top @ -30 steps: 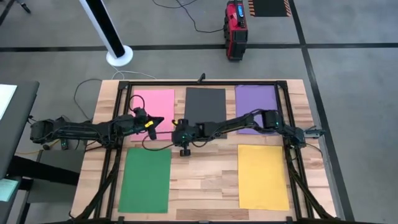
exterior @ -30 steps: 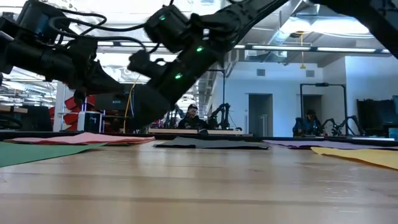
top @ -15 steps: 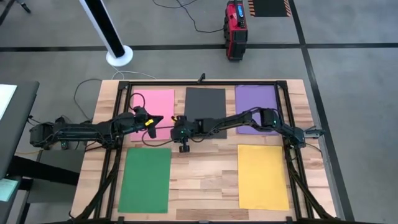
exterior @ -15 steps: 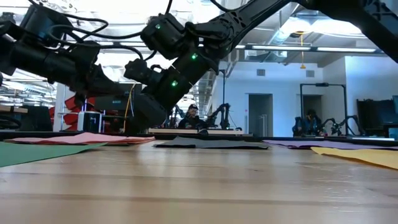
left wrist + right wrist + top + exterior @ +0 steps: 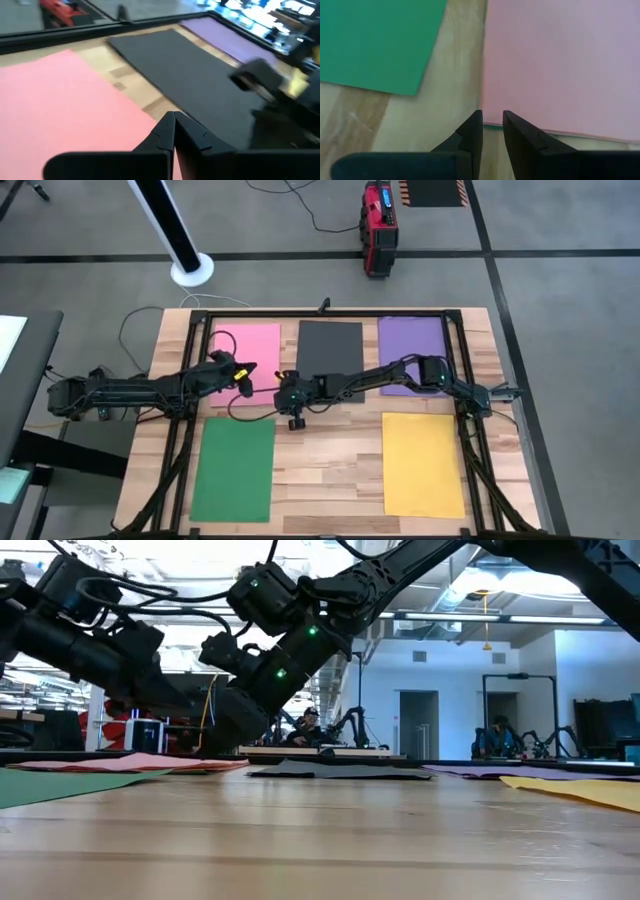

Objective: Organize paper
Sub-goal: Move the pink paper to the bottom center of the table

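Note:
Five sheets of paper lie flat on the table: pink [image 5: 248, 358], dark grey [image 5: 330, 348] and purple [image 5: 411, 354] along the far side, green [image 5: 234, 470] and yellow [image 5: 423, 465] on the near side. My left gripper [image 5: 174, 119] is shut, low over the pink sheet's [image 5: 65, 100] right edge. My right gripper [image 5: 492, 117] reaches in from the table's right. Its fingers stand a narrow gap apart at the pink sheet's near right corner [image 5: 487, 123]. My left gripper's shut fingertips [image 5: 167, 125] hang at the pink sheet's right edge; I cannot tell whether they touch it. My right gripper's fingers [image 5: 475, 125] stand on either side of the pink sheet's near right corner, slanting steeply down from the table's right; I cannot tell whether they touch it.
A black frame [image 5: 330, 312] runs around the work area. Bare wood shows between the green and yellow sheets [image 5: 330, 470]. Both arms [image 5: 290, 630] reach in from opposite sides, their grippers close together.
My right gripper has gone a little toward the table's left, up to the pink sheet's near right corner. My left arm has come lower over the pink sheet, a little farther from my right gripper. The sheets lie as before.

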Available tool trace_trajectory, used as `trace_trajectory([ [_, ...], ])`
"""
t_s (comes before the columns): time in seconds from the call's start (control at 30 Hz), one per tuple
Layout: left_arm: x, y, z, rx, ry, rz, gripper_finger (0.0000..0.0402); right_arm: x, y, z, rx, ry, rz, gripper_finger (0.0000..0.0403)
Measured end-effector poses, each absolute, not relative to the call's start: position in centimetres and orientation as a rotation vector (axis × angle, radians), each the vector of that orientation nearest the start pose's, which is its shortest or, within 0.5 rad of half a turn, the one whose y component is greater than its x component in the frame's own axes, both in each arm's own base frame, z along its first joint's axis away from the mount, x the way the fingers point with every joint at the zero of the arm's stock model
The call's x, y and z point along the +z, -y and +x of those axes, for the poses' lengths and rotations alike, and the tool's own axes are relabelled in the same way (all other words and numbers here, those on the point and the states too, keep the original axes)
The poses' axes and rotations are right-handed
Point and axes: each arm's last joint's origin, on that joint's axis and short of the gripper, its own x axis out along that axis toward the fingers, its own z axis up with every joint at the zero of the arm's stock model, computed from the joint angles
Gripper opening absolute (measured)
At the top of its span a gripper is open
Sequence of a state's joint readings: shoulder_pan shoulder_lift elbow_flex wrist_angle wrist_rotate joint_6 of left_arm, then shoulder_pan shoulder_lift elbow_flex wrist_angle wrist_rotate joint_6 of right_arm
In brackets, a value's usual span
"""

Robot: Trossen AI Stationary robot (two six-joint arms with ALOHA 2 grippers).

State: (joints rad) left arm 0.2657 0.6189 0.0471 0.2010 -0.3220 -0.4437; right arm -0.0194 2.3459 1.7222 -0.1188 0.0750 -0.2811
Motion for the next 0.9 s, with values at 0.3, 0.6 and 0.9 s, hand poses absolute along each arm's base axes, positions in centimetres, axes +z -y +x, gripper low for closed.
trace_trajectory([
  [0.3, 13.3, -5.1, 11.7, 0.889, -0.251, -0.433, 0.0, 13.4, 0.8, 51.0, 0.019, -0.744, -0.29, 0.0074],
  [0.6, 13.1, -5.6, 11.4, 0.945, -0.273, -0.424, 0.0, 13.5, 1.2, 51.2, 0.02, -0.706, -0.294, 0.0074],
  [0.9, 13.0, -5.6, 11.3, 0.945, -0.295, -0.407, 0.0, 12.6, 1.2, 51.3, 0.06, -0.71, -0.29, 0.0074],
])
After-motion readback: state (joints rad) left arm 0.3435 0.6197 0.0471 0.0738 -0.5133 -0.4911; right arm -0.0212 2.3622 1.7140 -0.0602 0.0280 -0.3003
